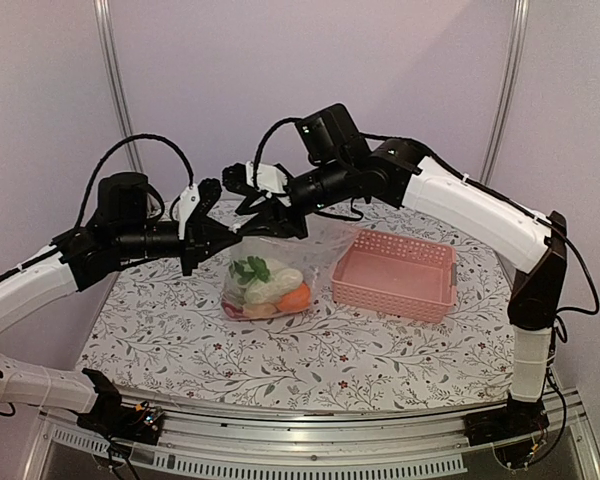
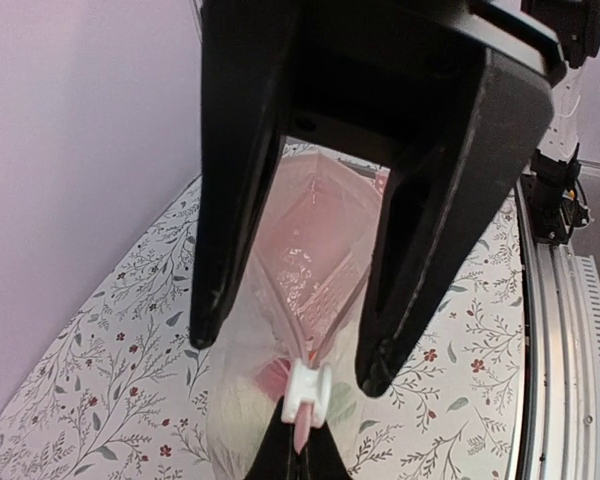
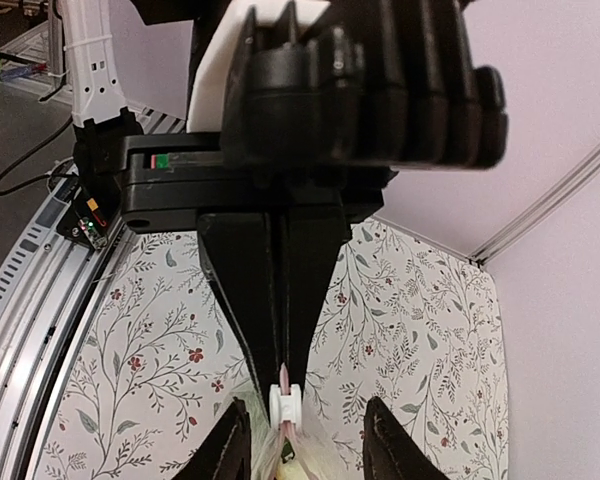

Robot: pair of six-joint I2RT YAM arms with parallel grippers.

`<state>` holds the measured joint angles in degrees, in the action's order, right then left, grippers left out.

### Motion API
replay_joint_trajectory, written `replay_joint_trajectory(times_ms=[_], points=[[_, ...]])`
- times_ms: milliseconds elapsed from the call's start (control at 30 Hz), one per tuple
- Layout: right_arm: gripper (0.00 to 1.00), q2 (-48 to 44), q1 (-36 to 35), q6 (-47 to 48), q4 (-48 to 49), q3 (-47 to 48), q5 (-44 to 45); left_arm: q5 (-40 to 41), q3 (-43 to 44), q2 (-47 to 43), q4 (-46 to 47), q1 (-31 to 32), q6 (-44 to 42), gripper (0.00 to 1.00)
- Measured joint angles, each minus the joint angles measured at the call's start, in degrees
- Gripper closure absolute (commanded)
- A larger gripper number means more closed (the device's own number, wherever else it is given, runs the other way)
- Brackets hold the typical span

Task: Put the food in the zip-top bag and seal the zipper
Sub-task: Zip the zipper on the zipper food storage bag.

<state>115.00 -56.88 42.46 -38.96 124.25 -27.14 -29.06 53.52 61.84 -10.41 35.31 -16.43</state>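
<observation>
Above the middle of the flower-patterned table (image 1: 180,340), the clear zip-top bag (image 1: 280,255) hangs upright by its top edge between the two arms. The food (image 1: 268,288) sits bunched in the bottom of the bag: a green leafy piece (image 1: 252,268) on top, a white oblong (image 1: 280,278) under it and an orange piece (image 1: 295,297) at the right. The left gripper (image 3: 283,372) comes in from the left with its jaws pressed together on the pinkish zipper (image 2: 300,438), right beside the small white slider (image 2: 306,392). The right gripper (image 2: 290,358) faces it from the other side, jaws apart, one finger on each side of the slider and the bag's upper part; whether those fingers touch the plastic film is hard to tell. A pink perforated basket (image 1: 395,295) stands on the table just right of the bag
</observation>
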Motion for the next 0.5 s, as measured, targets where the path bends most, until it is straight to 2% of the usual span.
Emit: replay_joint_trajectory(times_ms=[267,500], points=[[0.74,0.31,-0.87,1.14,-0.02,-0.02,0.24,0.87,0.00,-0.22,-0.22,0.44,-0.11,1.00],[0.77,0.31,-0.94,1.51,-0.02,-0.09,1.16,1.38,0.00,-0.37,-0.22,0.44,-0.13,1.00]])
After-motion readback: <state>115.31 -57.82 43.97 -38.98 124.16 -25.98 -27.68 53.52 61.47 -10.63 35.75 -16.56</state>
